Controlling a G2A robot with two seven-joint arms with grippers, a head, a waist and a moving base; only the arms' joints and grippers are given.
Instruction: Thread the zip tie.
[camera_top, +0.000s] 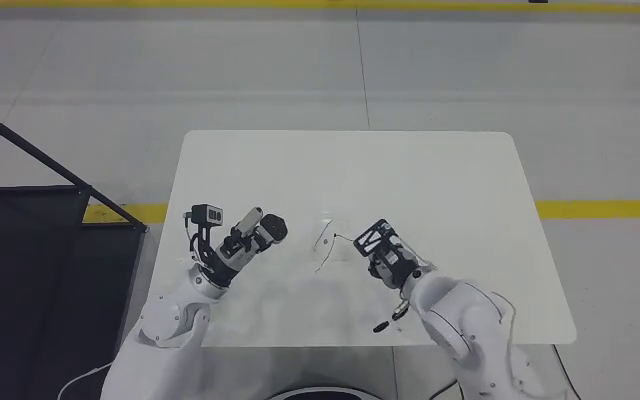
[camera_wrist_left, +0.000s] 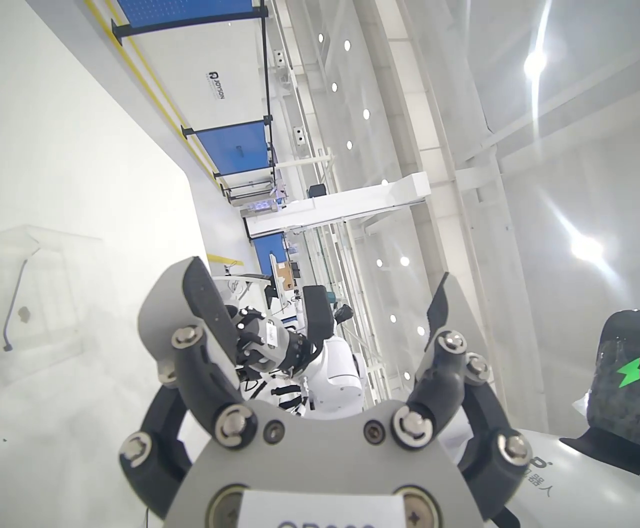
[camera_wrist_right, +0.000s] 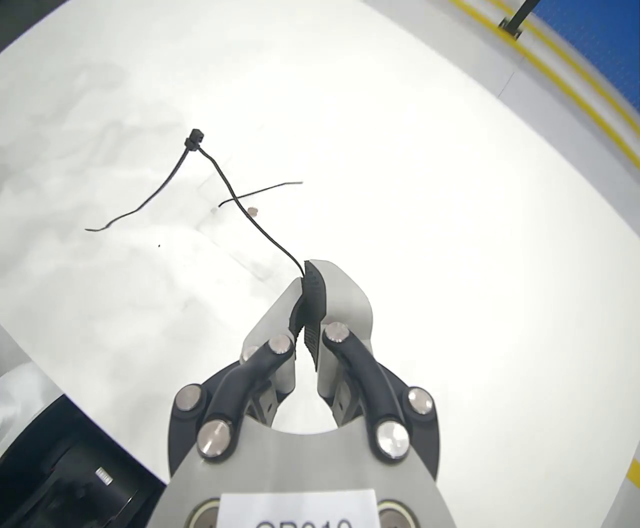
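Right gripper (camera_wrist_right: 305, 280) has its fingers pinched tight on the black zip tie (camera_wrist_right: 195, 137) over the white table (camera_wrist_right: 450, 200). Left gripper (camera_wrist_left: 320, 280) sits nearby, fingers spread wide, holding nothing

Thin black zip tie (camera_wrist_right: 195, 137), bent sharply at its head.

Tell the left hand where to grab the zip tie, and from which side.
Grip the strap just behind the head of the zip tie. The right hand pinches the strap's other end, so the head end is free, and its blocky shape is probably the firmest stop for the fingers. Come from the side away from the right hand; the left hand is open.
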